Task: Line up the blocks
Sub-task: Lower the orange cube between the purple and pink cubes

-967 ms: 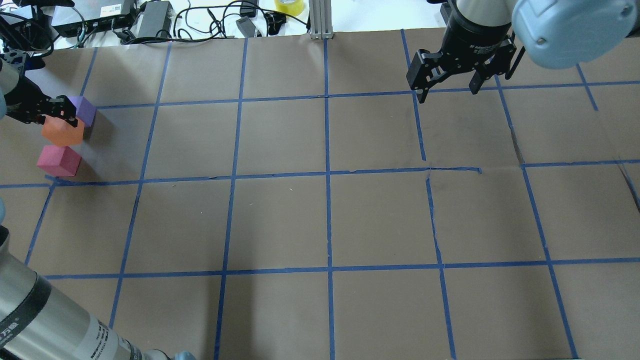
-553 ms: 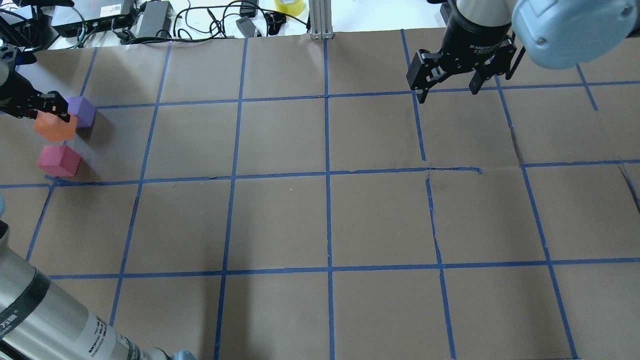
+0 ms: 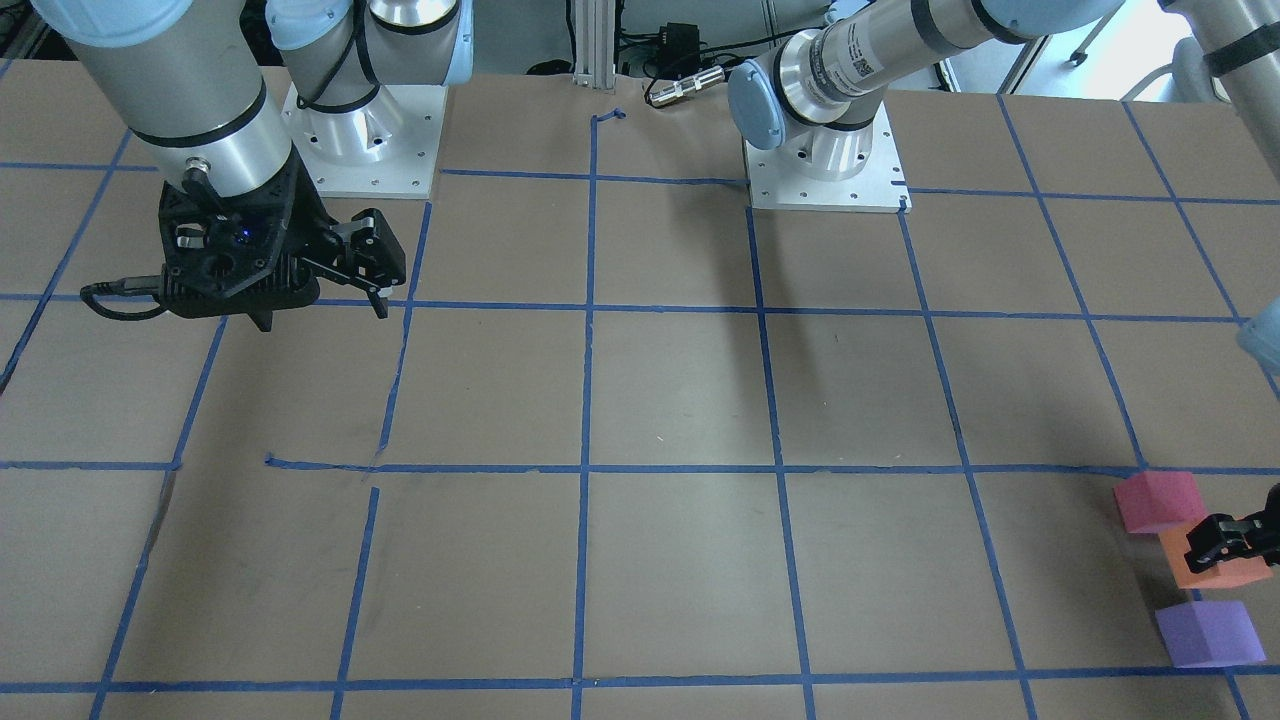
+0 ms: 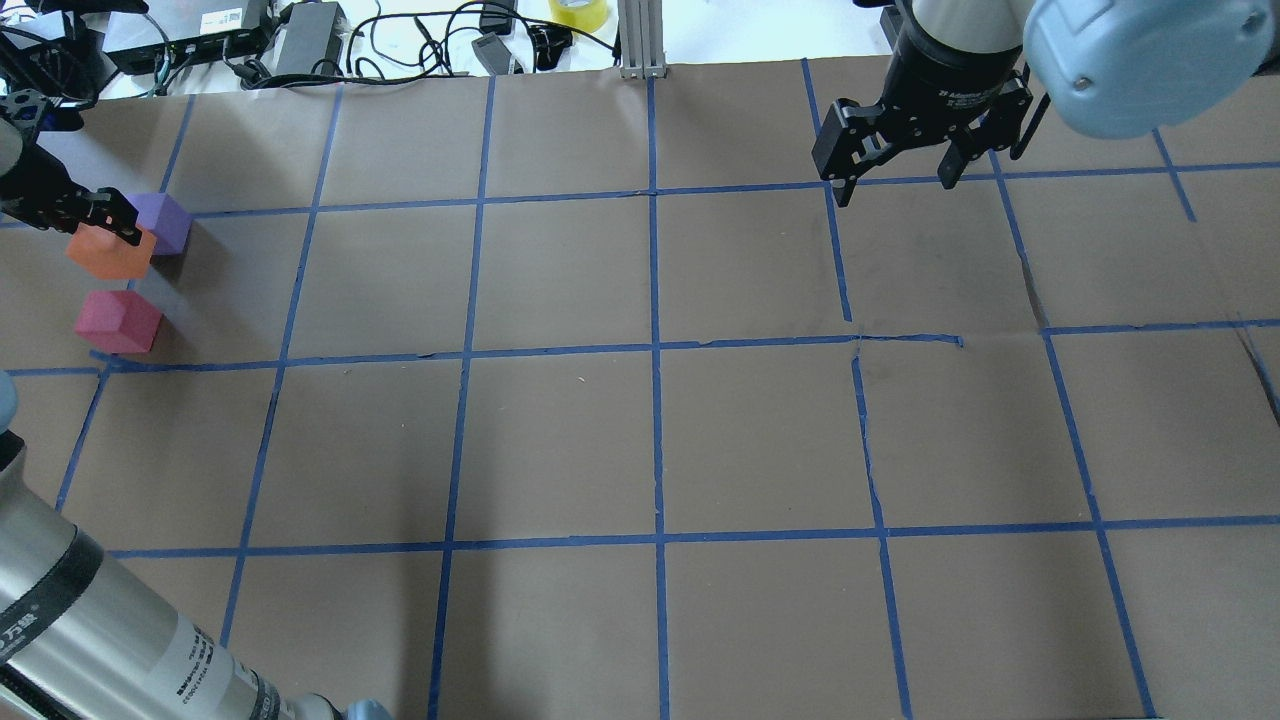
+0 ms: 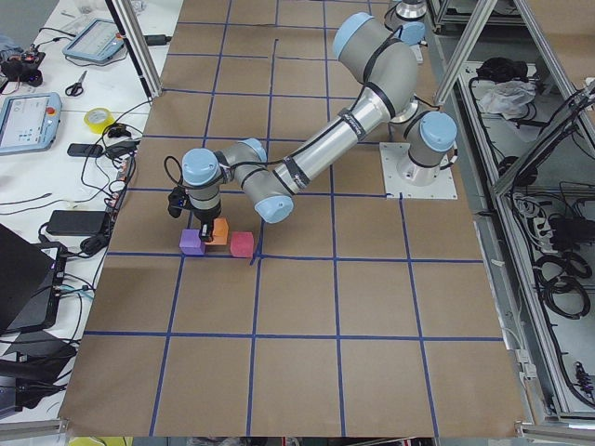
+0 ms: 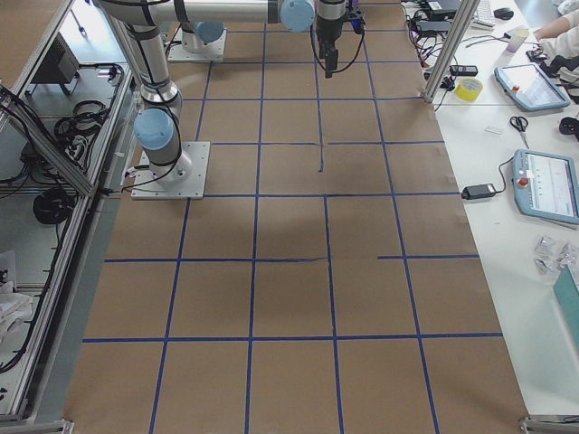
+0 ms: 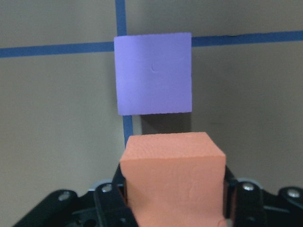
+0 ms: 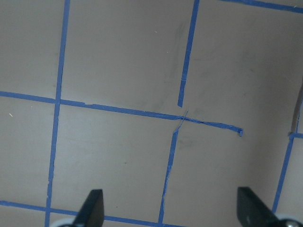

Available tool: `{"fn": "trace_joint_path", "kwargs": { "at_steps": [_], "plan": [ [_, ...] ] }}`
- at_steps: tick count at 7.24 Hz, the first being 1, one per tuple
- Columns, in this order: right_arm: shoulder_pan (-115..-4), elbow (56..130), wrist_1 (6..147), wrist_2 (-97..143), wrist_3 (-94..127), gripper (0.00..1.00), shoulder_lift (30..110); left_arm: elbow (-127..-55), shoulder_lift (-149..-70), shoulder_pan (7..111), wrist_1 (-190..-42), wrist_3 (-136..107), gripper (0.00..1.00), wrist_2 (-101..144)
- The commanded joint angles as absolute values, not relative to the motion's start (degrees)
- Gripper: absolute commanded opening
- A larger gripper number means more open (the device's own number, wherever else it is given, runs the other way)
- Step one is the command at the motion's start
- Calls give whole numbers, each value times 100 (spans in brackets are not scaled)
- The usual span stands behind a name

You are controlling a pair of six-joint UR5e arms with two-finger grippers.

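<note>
Facing the robot, the left gripper (image 3: 1222,545) at the frame's 4 o'clock edge is clamped on the orange block (image 3: 1215,572). The red-pink block (image 3: 1158,500) lies just beside it at its 11 o'clock and the purple block (image 3: 1208,633) is near at its 6 o'clock. The right gripper (image 3: 325,318) hangs at 10 o'clock over the brown table (image 3: 680,400) gridded with blue tape (image 3: 586,400), fingers spread wide and holding nothing. From overhead, the three blocks form a rough column at 9 to 10 o'clock, purple farthest, orange in the middle and red-pink nearest, and the right gripper sits at 1 o'clock. The left-end camera shows the near arm reaching down to the orange block, between purple and red-pink, at about 9 o'clock. The right-end camera has the right gripper at 12 o'clock. The left wrist camera shows the orange block pinched between both fingers at 6 o'clock, and the purple block apart from it at 12 o'clock, lying over a tape crossing. The orange block is held clear of the table. The right wrist camera shows two fingertips far apart at 5 and 7 o'clock.
</note>
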State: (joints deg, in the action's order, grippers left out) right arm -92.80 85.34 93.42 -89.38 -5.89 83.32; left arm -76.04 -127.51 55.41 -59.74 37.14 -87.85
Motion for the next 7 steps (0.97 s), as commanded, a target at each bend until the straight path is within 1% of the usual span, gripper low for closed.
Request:
{"fn": "trace_joint_path", "kwargs": {
  "at_steps": [1, 7],
  "plan": [
    [-9290, 8534, 9343, -8938, -606, 100, 8332, -7567, -12823, 5528, -5968, 3718, 0, -8806],
    [-9290, 8534, 9352, -8938, -624, 100, 8332, -7672, -13086, 5528, -5775, 3726, 0, -8816]
  ]
}}
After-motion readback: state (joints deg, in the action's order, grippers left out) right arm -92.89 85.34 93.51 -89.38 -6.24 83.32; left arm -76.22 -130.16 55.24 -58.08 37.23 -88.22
